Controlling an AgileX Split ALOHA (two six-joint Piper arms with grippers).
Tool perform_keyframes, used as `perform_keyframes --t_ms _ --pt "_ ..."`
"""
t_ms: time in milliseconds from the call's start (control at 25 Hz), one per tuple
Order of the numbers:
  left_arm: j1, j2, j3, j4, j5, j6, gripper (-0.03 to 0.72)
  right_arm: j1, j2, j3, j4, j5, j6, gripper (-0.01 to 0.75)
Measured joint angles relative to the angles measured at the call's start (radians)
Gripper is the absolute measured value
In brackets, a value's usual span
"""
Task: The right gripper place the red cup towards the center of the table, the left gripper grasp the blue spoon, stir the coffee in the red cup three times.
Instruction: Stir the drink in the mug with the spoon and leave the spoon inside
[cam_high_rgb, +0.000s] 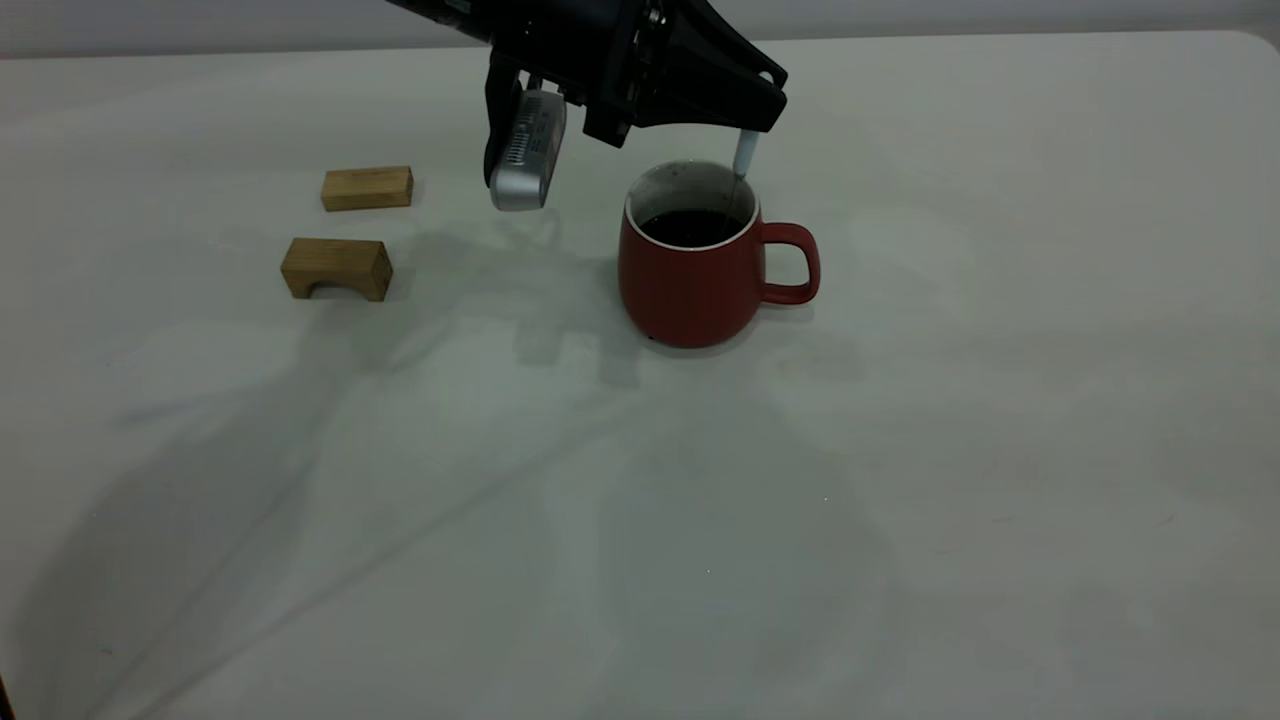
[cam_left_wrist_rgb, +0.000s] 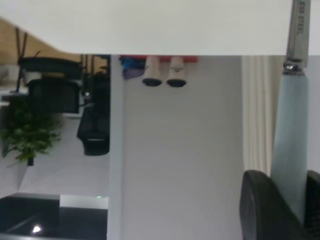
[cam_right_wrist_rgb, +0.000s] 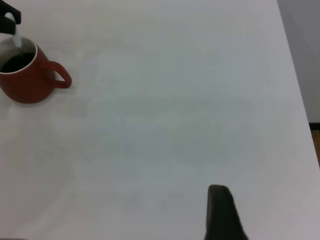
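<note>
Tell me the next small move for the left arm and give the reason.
Probably sweep the blue spoon in a circle: the left gripper holds it upright with its tip in the coffee inside the red cup.

The exterior view looks down from in front and above onto the table (cam_high_rgb: 900, 500), far enough back to take in most of the top, with the red cup (cam_high_rgb: 700, 280) near the middle and two wooden blocks (cam_high_rgb: 337, 267) to its left. The left wrist view sits tight against the blue spoon (cam_left_wrist_rgb: 290, 145) and faces outward past the table's edge into the room (a plant (cam_left_wrist_rgb: 22, 135) and dark furniture show there), so it shares only the spoon, the gripper's fingers and part of the white table with the exterior view. The right wrist view looks down across bare table from well away, catching the same cup at its edge.
</note>
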Motion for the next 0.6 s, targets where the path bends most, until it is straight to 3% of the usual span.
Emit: perform_keyframes --t_ms 320,600 --pt "0.016 0.001 -0.004 0.123 -0.009 -0.141 0.181 0.0 0.0 0.0 0.0 0.0 0.0 0.511" --pt "0.046 0.001 -0.004 0.08 -0.05 0.016 0.181 0.0 0.0 0.0 0.0 0.0 0.0 0.511"
